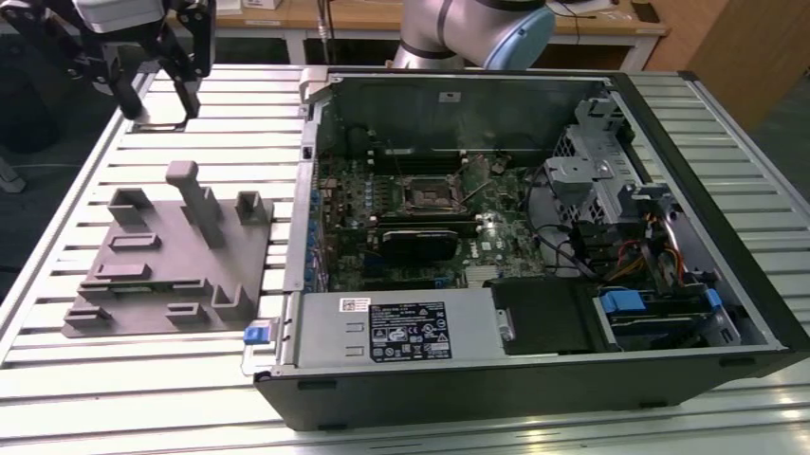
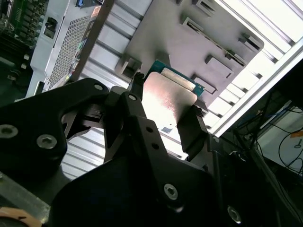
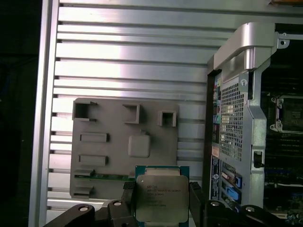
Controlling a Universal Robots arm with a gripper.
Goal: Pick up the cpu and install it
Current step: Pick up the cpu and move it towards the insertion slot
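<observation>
At the tabletop (image 1: 114, 408) corner on the exterior view's far left, the jaws hang above the slats, closed on the cpu (image 3: 162, 198). In both wrist views they press on two opposite edges of the chip, whose silvery top faces the cameras. We judge that this edge grip keeps the underside untouched and the chip level for seating.

Next comes the grey fixture (image 1: 171, 256), lying flat along the tabletop's left edge with its posts and slots upward. The cpu is held clear of it.

The open computer case (image 1: 506, 393) fills the tabletop's right half. The dark socket (image 1: 427, 194) sits mid-board, well apart from the jaws, so we take the install as not yet done. The silver box (image 1: 393, 327) lies along the case's near wall.

The exterior view gives us that spacing. The first wrist view looks down past the chip to the fixture and the socket (image 3: 288, 113). The second wrist view, at a slant, adds the chip's green board edge (image 2: 176, 75).
</observation>
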